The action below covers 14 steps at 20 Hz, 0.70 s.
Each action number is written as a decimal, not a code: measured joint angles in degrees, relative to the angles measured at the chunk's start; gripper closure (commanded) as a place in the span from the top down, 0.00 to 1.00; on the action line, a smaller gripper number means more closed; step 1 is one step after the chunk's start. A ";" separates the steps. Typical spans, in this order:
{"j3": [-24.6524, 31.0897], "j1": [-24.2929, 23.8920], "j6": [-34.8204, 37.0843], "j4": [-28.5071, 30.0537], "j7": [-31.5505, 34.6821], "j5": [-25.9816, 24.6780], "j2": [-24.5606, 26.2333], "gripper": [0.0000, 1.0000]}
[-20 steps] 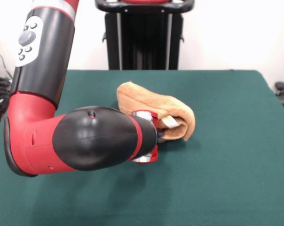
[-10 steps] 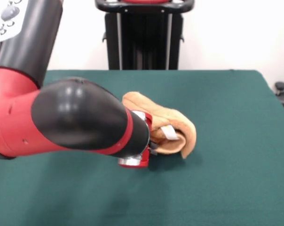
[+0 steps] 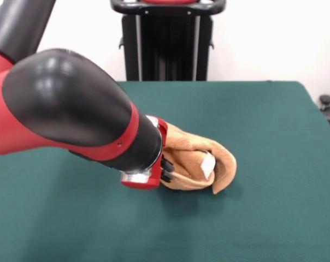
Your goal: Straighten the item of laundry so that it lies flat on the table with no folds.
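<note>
The towel sits bunched and rolled over on itself near the middle of the green counter, its white tag showing. It looks soft, light and floppy, so a pinch at a free corner or border edge should serve best. The gripper is pressed against its side; I cannot tell how the jaws stand. The felt-like top may drag at the cloth, and there is plenty of room all round.
</note>
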 measured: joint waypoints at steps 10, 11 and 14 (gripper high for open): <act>0.01 0.37 0.01 0.01 0.00 0.06 -2.86 0.00; 0.01 0.40 0.00 0.02 0.00 0.05 -3.04 0.00; 0.01 0.51 0.01 0.01 0.00 0.06 -3.93 0.00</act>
